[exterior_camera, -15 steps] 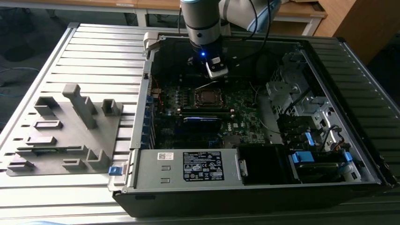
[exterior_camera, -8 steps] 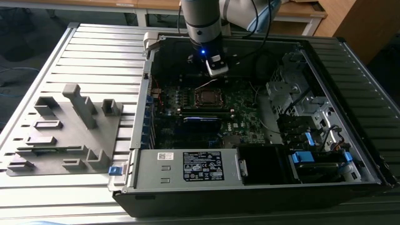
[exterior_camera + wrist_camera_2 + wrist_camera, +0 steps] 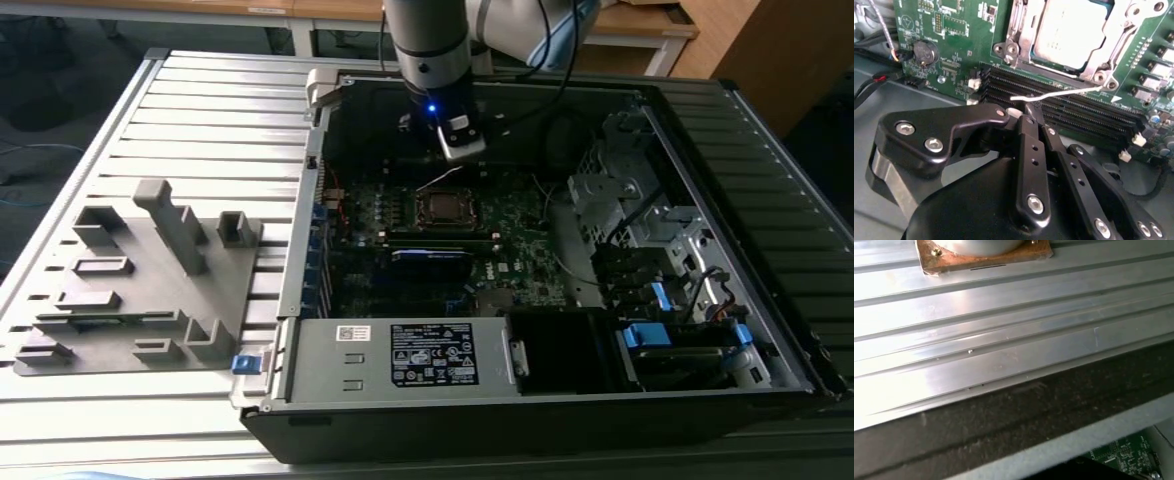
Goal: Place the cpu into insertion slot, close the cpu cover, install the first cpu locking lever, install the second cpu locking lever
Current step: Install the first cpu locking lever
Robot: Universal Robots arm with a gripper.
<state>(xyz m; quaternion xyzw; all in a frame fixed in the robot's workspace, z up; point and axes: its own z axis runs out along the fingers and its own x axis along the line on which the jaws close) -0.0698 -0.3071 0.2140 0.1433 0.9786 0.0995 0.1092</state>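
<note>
At the locking lever beside the seated cpu

Sitting flat in the insertion slot (image 3: 422, 208), the cpu (image 3: 1069, 30) shows as a pale silver-grey square with a smooth, faintly shiny top. The cpu cover (image 3: 1021, 27), a thin silver frame, lies down around it, so the chip's top shows through the square opening, and round fasteners sit at the frame's corners. The socket is set in the green motherboard (image 3: 954, 30), just beside the long black memory slots (image 3: 1064, 107), with a round coin battery (image 3: 924, 51) off to one side.

In the second wrist view the black gripper (image 3: 1034, 106) has its fingers pressed together, and their tips meet just beside the free end of the locking lever (image 3: 1064, 94). This thin, pale wire rod runs from beside the fingertips to a corner of the cover, passing above the memory slots. In the exterior view the gripper (image 3: 461, 148) hangs inside the open computer case (image 3: 400, 400), just above the socket. The case lies on a ribbed aluminium worktop (image 3: 200, 110), with a grey fixture tray (image 3: 134, 280) on the exterior view's left
</note>
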